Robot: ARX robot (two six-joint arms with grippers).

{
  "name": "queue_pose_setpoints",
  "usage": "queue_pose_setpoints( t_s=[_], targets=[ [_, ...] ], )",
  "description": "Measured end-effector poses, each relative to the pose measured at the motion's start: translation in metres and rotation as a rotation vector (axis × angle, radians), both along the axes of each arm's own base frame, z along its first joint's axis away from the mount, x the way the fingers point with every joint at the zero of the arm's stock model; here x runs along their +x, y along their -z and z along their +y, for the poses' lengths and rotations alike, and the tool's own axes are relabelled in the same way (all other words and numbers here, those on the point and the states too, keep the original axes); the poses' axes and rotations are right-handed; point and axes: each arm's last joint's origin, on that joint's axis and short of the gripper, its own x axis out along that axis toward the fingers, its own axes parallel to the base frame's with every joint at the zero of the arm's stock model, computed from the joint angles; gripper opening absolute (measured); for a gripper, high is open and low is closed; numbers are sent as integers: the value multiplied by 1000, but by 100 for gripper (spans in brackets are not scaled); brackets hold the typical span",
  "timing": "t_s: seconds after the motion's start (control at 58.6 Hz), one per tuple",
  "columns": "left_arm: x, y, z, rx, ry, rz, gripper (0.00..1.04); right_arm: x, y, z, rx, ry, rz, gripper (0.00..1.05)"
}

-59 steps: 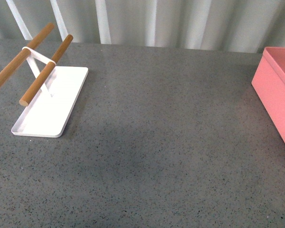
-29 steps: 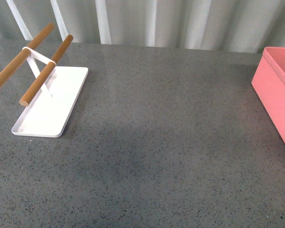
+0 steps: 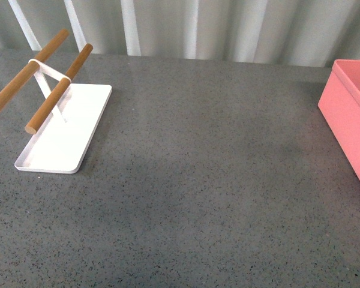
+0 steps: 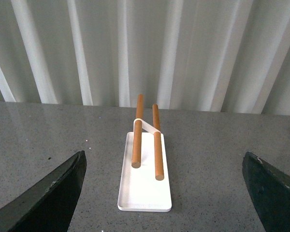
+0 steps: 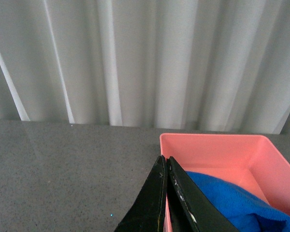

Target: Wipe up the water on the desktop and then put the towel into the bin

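Looking through the front camera, I see the desktop [image 3: 216, 180] bare across its middle, with neither arm in view. A white tray [image 3: 63, 129] sits at its left, carrying two wooden bars [image 3: 54, 90] on a white stand, raised and slanting toward the back. The bin [image 3: 351, 117] stands at the right edge, cut off by the frame.

From the right wrist camera I see the towel [image 5: 232, 200] lying bunched inside the bin [image 5: 208, 145]. The right gripper [image 5: 166, 193] hangs near the bin's near wall, its two dark fingers [image 5: 154, 198] pressed flat together with nothing between them.

From the left wrist camera I see the left gripper [image 4: 164, 193] spread wide, one finger [image 4: 53, 193] at each lower corner of the picture, holding nothing. It faces the tray [image 4: 145, 193] head on, with the bars [image 4: 137, 140] running away from me toward a pale pleated curtain [image 4: 145, 48] behind the desktop [image 4: 38, 140].
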Motion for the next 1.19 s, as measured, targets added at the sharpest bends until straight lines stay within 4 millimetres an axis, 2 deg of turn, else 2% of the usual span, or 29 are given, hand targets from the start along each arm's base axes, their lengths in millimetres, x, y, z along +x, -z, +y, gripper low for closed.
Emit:
queue_pose_setpoints(
  t_s=[0.324, 0.461, 0.785, 1.194],
  targets=[
    [0, 0, 0, 0, 0, 0, 98, -29, 8, 0, 4, 0, 0, 3],
    [0, 0, 0, 0, 0, 0, 98, -38, 19, 0, 4, 2, 2, 3],
    [0, 0, 0, 0, 0, 0, 98, -57, 10, 0, 6, 2, -27, 3],
    [0, 0, 0, 0, 0, 0, 98, -70, 9, 0, 6, 3, -34, 3]
  ],
)
